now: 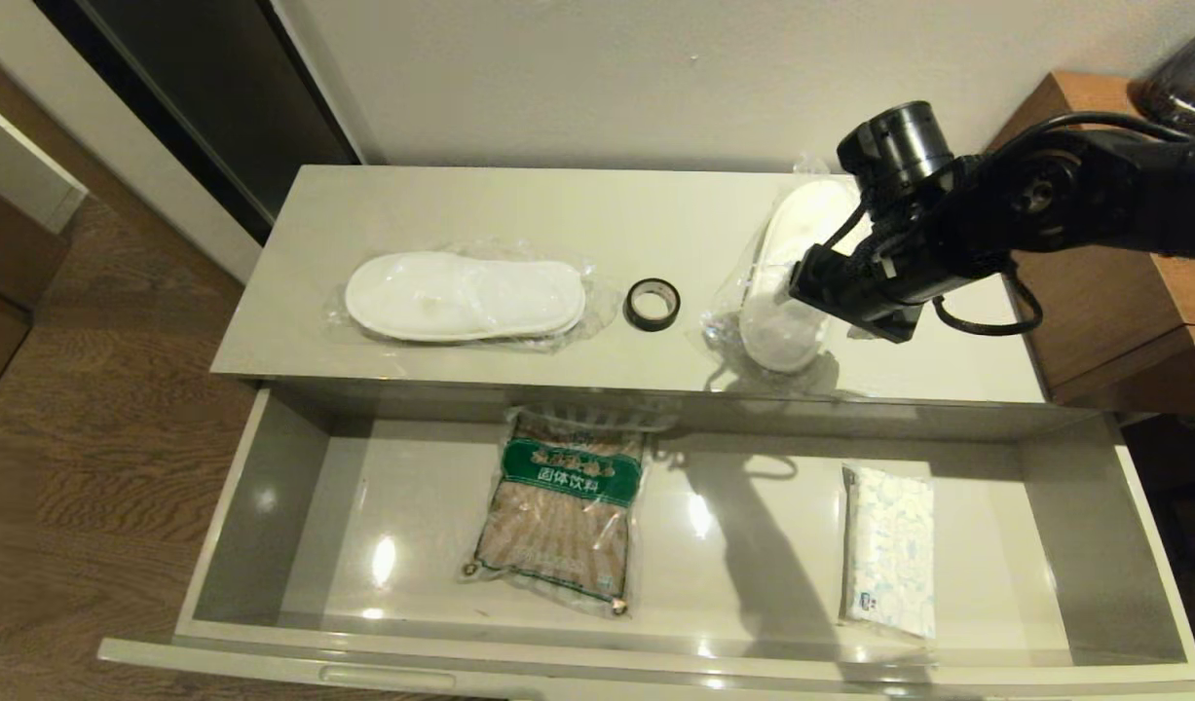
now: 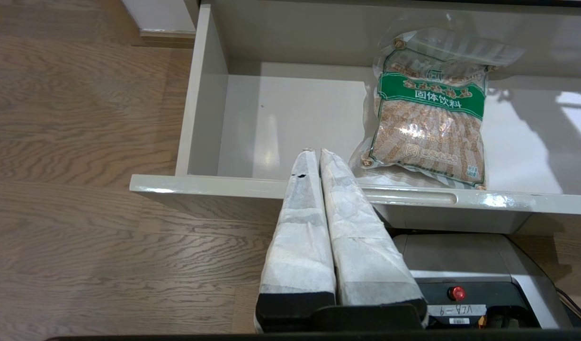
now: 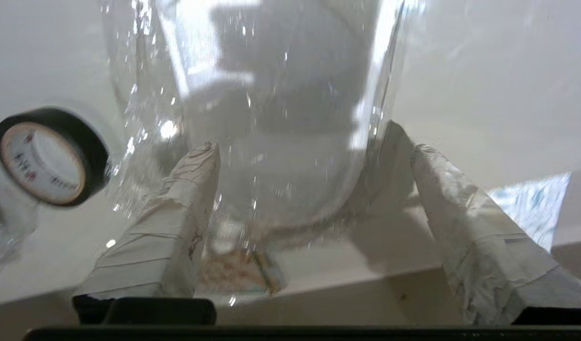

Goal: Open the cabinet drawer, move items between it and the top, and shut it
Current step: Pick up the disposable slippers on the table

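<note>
Right end effector (image 3: 314,156): fingers apart, straddling white slipper pair in clear plastic bag (image 3: 271,142) on glossy cream counter (image 1: 558,209).

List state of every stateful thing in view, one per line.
drawer: pulled open
brown bag: sealed, flat in the drawer
white packet: flat in the drawer
left slipper pair: bagged, flat on the top
right slipper pair: bagged, on the top
tape roll: lying flat
right gripper: jaws open, straddling the right slipper pair
left gripper: jaws shut, empty
</note>
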Tool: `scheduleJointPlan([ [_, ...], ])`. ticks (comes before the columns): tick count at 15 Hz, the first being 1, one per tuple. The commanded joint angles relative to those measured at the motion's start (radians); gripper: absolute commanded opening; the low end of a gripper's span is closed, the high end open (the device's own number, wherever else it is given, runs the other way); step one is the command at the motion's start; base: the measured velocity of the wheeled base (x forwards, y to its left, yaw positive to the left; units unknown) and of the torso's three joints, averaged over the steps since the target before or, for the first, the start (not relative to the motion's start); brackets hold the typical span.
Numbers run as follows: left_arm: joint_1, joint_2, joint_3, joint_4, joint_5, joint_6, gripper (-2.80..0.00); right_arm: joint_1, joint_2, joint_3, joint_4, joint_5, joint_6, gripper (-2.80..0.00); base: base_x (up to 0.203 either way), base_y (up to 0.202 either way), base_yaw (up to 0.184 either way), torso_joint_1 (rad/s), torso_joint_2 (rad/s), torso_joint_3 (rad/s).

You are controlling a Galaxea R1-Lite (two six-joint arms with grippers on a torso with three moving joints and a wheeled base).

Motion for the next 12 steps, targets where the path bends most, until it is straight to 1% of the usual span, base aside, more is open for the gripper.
scheduleJointPlan([
  [1, 0.000, 0.000, 0.000, 0.000, 0.000, 0.000, -2.80, -0.001, 0.051, 0.000, -0.029, -0.028, -0.012, 0.00, 0.000, 0.000, 0.000, 0.000, 0.00, 0.000],
  [8, 0.000, 0.000, 0.000, 0.000, 0.000, 0.000, -2.80, 0.000, 0.126, -0.001, -0.126, -0.029, -0.030, 0.00, 0.000, 0.000, 0.000, 0.000, 0.00, 0.000],
  [12, 0.000, 0.000, 0.000, 0.000, 0.000, 0.000, -2.80, 0.000, 0.131, -0.001, -0.134, -0.034, -0.030, 0.00, 0.000, 0.000, 0.000, 0.000, 0.00, 0.000],
])
